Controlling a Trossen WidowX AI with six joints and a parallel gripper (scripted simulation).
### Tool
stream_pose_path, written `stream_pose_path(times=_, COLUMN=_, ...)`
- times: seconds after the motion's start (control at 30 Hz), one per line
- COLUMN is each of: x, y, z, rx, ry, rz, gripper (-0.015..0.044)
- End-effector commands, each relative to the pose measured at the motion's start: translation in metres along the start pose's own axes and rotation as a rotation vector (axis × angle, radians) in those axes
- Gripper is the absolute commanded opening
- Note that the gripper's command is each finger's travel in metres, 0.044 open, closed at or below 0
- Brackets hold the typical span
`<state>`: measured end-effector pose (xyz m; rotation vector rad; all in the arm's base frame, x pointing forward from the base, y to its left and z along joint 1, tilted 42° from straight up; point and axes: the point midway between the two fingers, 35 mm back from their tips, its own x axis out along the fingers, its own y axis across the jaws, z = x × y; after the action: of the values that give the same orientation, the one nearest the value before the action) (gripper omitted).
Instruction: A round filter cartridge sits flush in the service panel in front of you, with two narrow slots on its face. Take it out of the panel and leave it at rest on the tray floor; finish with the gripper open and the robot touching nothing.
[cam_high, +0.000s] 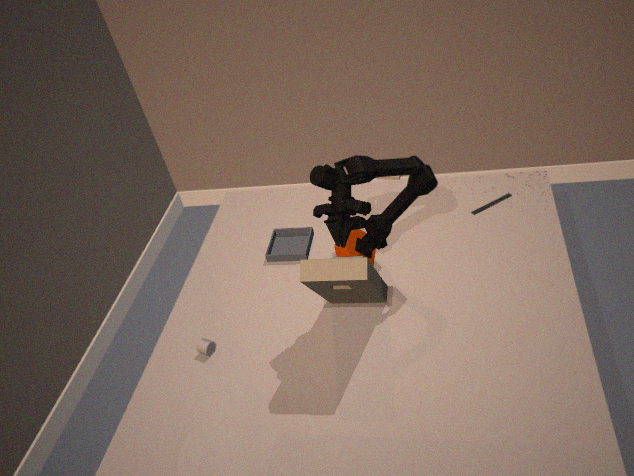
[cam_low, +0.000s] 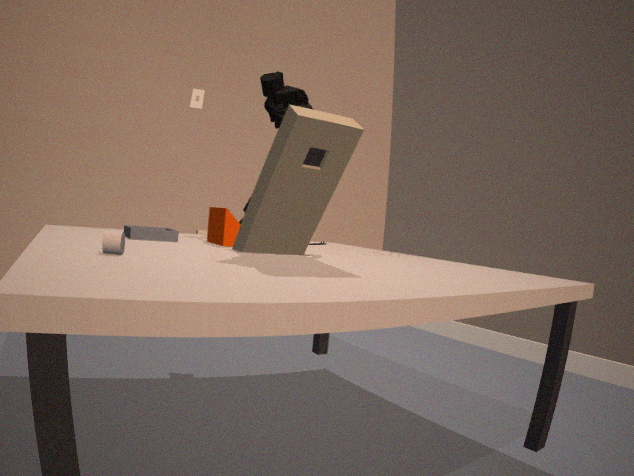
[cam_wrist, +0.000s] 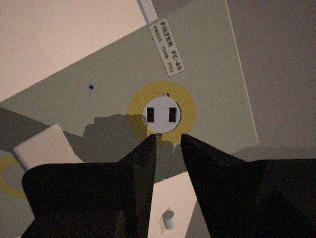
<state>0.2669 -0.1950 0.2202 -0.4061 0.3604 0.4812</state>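
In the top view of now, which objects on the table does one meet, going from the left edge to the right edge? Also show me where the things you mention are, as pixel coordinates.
White cylinder (cam_high: 205, 347) (cam_low: 112, 242) → grey tray (cam_high: 289, 259) (cam_low: 153, 234) → service panel (cam_high: 335, 270) (cam_low: 302, 189) (cam_wrist: 115, 65) → dark thin bar (cam_high: 491, 203). The orange block and the arm overlap the panel's span, so they are left out.

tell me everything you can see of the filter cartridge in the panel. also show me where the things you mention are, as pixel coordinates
The filter cartridge (cam_wrist: 162, 115) shows only its round, pale, smooth face, perhaps plastic or metal. Two dark, narrow slots run side by side across it. It sits in the panel (cam_wrist: 117, 75), ringed by a yellow band (cam_wrist: 186, 102). The fingers appear just short of it; whether they touch it is unclear. Its depth is hidden.
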Motion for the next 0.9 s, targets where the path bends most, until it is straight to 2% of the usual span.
stream_pose_path(times=0.0, x=0.006, y=0.001, z=-0.001, rx=0.004, ry=-0.001, rz=0.003, gripper=0.0099)
stream_pose_path(times=0.87, x=0.048, y=0.001, z=0.001, rx=0.003, ry=-0.005, rz=0.0, gripper=0.0099)
